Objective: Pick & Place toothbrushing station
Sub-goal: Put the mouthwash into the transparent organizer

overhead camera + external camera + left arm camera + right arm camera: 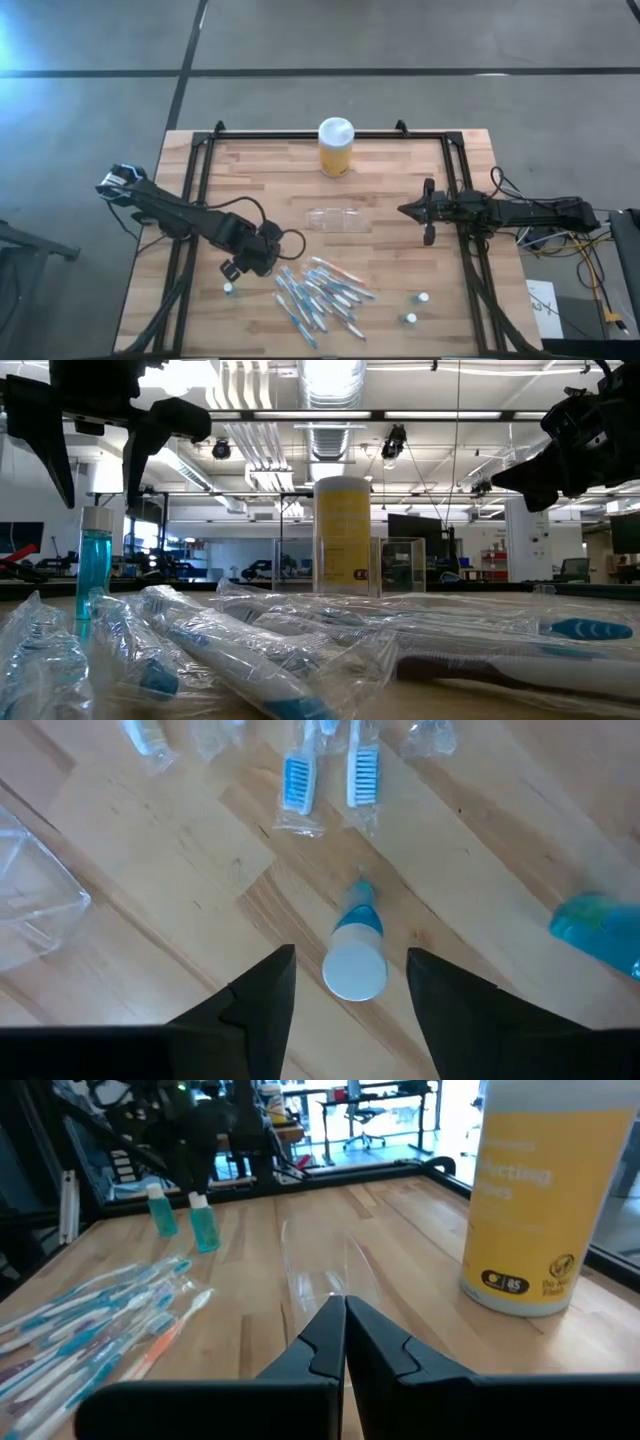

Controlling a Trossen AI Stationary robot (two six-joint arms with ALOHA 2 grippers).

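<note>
Toothbrushing station [338, 219], clear plastic, lying near the middle of the tabletop [390, 170], hard to pick out against the wood. Nothing gripping it. Seen again just past the right gripper's fingertips as a faint transparent shape [325, 1275].

Left gripper [240, 268] down at the near left of the tabletop, jaws spread, straddling a small blue bottle with a white cap [356, 955]. Bottle upright between the two dark fingers [262, 995], a gap showing on each side, no contact visible. Same bottle standing tall at the left in the low view [94, 565], gripper hanging right above it.

Right gripper [428, 211] over the right part of the tabletop, fingers pressed fully together, holding nothing, pointed toward the station and just beside it.

Yellow jar with white lid [336, 146] upright at the far edge, well apart from the station. Heap of wrapped toothbrushes [320, 295] spread along the near side, right of the left gripper. Two more small bottles [416, 308] near the front right corner, clear of everything else.
</note>
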